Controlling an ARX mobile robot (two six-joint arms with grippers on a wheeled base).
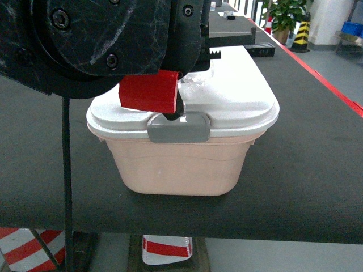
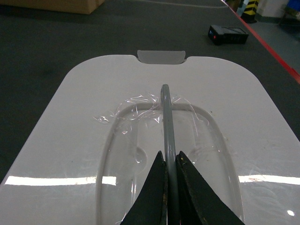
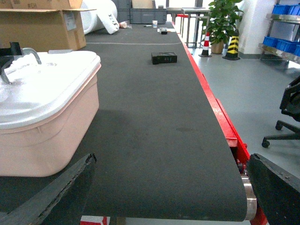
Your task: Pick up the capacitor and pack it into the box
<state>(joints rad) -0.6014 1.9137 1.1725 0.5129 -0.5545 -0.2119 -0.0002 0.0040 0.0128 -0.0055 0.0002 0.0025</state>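
- Between our left gripper's (image 2: pixel 169 161) two dark fingers we see the grey handle (image 2: pixel 166 123) of the lid (image 2: pixel 79 136); the jaws are all but shut.
- Directly under that gripper sits the box (image 1: pixel 181 170), a pale pink tub on the dark belt (image 1: pixel 306 170), lid seated and the grey latch tab (image 1: pixel 179 127) on our near side folded down over the rim.
- Ahead of the left fingertips, past the far end of the handle, a second grey tab (image 2: pixel 161 56) shows at the lid's far edge; we cannot tell whether it is clipped.
- Off to the left of our right gripper (image 3: pixel 168 197) stands the same box; the right jaws are spread wide and hold nothing, low at the near edge of the belt.
- Farther ahead of the right gripper a small black device (image 3: pixel 164 58) lies on the belt, and a cardboard carton (image 3: pixel 42 26) stands beyond the box.
- We see no capacitor in any view, so we judge the step in hand to be handling the lid by its handle, either opening or closing.
- If lifting is next, it calls for a straight upward pull; the near latch looks engaged and may carry the whole tub up.
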